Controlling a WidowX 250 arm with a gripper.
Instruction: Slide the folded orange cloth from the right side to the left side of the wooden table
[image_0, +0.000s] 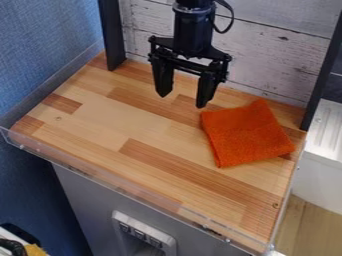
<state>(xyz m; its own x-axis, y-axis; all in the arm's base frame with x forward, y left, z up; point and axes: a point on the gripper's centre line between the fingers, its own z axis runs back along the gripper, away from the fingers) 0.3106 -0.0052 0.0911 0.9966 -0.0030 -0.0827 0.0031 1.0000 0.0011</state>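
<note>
The black gripper (182, 101) hangs from the top edge over the back of the wooden work surface, its two fingers spread apart with nothing between them. An orange cloth (246, 134), folded into a rough square, lies on the right part of the wooden surface (113, 120). The cloth is the nearest thing to the gripper, just right of and in front of the right finger. One corner of the cloth points to the back.
A low clear rim (120, 186) runs along the front edge. Dark posts (111, 35) stand at the back left and back right, with a whitewashed plank wall (280, 50) between them. A blue surface lies to the left, a white ribbed unit to the right.
</note>
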